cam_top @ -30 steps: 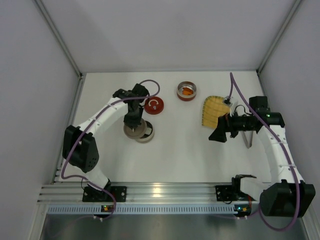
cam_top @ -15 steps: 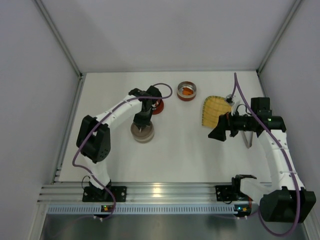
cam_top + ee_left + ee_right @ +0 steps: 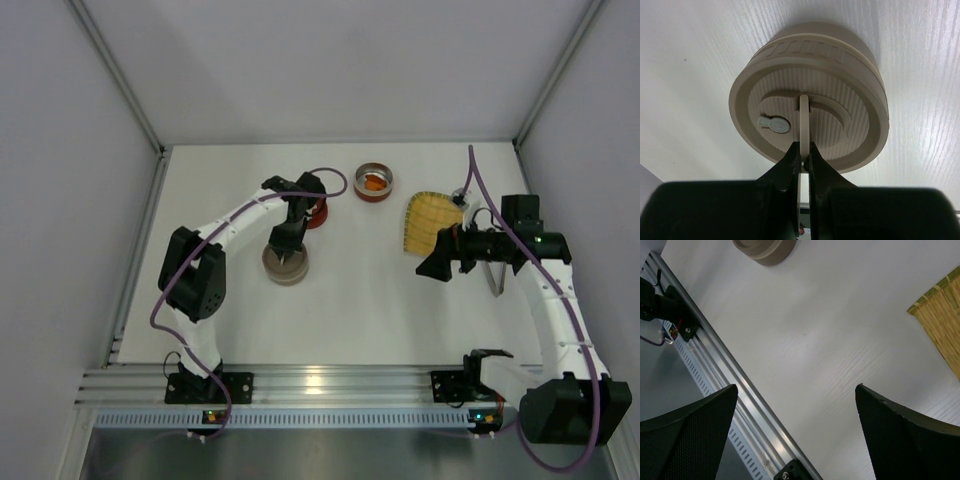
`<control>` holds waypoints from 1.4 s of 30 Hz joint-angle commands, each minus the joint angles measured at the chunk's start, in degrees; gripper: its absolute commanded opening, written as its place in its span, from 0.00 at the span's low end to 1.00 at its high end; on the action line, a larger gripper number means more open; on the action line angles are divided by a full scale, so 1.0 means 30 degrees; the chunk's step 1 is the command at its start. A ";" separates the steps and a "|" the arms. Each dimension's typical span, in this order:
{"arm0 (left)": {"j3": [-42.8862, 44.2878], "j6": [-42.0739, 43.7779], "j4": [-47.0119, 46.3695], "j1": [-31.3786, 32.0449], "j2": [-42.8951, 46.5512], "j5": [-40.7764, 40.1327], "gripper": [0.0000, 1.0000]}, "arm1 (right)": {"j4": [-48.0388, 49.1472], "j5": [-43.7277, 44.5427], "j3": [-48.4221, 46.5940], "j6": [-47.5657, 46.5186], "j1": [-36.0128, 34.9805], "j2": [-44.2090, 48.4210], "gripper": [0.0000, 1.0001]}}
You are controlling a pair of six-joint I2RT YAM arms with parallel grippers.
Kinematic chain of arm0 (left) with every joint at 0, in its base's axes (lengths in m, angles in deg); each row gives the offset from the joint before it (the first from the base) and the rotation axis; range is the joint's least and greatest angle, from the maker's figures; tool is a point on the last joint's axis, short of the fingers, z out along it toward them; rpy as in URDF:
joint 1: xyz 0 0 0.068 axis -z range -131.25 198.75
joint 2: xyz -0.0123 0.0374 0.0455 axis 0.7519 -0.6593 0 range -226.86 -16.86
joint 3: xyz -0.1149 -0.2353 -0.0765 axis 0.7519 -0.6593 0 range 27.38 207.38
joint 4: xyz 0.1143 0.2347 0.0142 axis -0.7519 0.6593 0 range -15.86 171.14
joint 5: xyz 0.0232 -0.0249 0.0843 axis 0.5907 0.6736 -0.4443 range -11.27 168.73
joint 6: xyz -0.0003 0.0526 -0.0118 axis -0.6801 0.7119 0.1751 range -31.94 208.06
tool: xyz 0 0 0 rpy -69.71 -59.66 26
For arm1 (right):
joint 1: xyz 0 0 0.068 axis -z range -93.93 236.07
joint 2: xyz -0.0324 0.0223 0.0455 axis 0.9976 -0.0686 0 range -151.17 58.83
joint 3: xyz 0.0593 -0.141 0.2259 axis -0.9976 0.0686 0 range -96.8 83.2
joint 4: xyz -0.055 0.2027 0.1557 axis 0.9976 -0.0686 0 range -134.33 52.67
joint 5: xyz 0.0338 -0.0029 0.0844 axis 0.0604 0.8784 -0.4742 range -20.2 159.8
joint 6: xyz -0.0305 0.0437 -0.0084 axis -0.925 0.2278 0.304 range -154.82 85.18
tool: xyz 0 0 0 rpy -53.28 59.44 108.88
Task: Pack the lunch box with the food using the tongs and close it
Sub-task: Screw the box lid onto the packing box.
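A beige round lunch box tin (image 3: 285, 267) stands left of centre, its ribbed lid (image 3: 840, 85) seated on top. My left gripper (image 3: 804, 150) is shut on the lid's thin upright handle (image 3: 804, 107), straight above the tin (image 3: 286, 247). Farther back, a red-rimmed tin (image 3: 373, 182) holds an orange piece of food (image 3: 374, 184). The silver tongs (image 3: 497, 278) lie on the table partly under my right arm. My right gripper (image 3: 432, 262) hovers open and empty above bare table (image 3: 796, 387), below the yellow mat.
A red lid (image 3: 317, 212) lies behind the beige tin, partly hidden by my left wrist. The yellow woven mat (image 3: 428, 222) lies at the right (image 3: 942, 320). An aluminium rail (image 3: 715, 355) runs along the near table edge. Grey walls close in three sides.
My left gripper carried the beige lid right, from partly over the tin to squarely on top of it. The left elbow swung inward. The right arm barely moved.
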 commanded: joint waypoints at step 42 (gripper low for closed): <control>-0.8115 1.6548 -0.3090 0.0532 0.4400 0.5927 0.00 | -0.0108 -0.0627 -0.0794 -0.1236 0.0324 -0.0401 0.99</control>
